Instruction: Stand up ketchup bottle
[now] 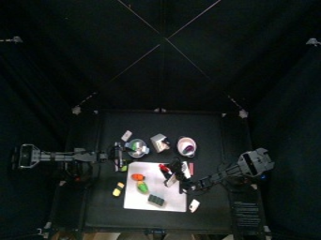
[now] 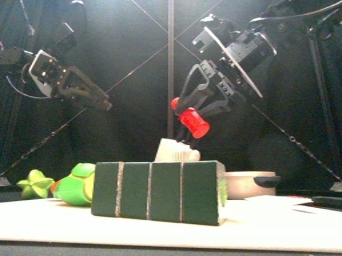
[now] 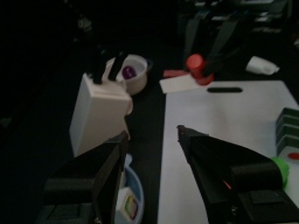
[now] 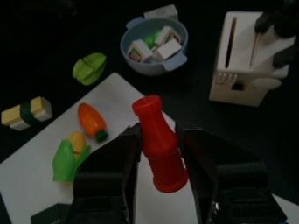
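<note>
Ketchup bottle (image 2: 194, 119), red, is off the desk and clamped between the jaws of my right tool (image 4: 160, 150), which is closed on its body partway along. In the front view the bottle hangs in the air above the green ribbed block (image 2: 158, 191), its long axis tilted, one end toward 10 o'clock and the other toward 4 o'clock, not yet vertical. I cannot tell from that view which end is the cap. In the right wrist view the narrower capped end (image 4: 147, 107) points away from the wrist, over the white mat (image 4: 41, 166). I judge the next move is the left tool reaching over to the bottle while the right arm has it. Left tool (image 3: 152, 162) stands wide open and empty, at 9 o'clock of the desk in the top view, near the white knife block (image 3: 98, 109). Hidden or unclear: the bottle's base sits behind the jaws, the landing spot is masked by the green block from the front, and the top view shows the bottle (image 1: 186, 170) too small to read its tilt.
</note>
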Robot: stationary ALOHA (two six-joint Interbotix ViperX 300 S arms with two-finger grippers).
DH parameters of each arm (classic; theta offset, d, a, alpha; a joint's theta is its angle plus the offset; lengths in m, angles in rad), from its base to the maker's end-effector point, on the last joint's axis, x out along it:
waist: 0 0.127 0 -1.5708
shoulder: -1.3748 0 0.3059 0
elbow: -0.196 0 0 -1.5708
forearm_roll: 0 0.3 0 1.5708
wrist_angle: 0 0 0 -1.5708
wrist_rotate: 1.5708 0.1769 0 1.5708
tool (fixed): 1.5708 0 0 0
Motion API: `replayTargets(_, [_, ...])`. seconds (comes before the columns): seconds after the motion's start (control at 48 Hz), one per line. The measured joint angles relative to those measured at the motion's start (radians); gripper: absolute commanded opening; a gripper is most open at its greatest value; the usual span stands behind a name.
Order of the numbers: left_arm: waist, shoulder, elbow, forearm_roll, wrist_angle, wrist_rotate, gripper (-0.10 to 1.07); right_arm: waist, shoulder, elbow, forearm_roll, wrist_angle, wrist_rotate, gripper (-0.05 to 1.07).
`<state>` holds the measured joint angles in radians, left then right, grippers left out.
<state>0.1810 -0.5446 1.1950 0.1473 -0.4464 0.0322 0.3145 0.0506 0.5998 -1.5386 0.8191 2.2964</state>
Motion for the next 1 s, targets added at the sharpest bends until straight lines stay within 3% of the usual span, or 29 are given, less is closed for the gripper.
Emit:
replayTargets(0.229, [-0.023,0.003,-0.003,-0.011,-0.149,-0.009,0.86,0.008,0.008,0.000,-0.103,0.112,0.029,0.53])
replayTargets(0.458, [-0.092,0.044,-0.044,-0.112,-0.233,-0.018,0.86,0.012,0.046,-0.015,-0.115,0.199,0.029,0.53])
replayTargets(0.854, [-0.166,0.362,-0.222,-0.399,-0.393,-0.020,0.86,0.009,0.067,-0.046,-0.120,0.212,0.018,0.53])
replayTargets(1.0, [-0.192,0.430,-0.256,-0.462,-0.439,-0.020,0.86,0.009,0.067,-0.043,-0.120,0.212,0.017,0.53])
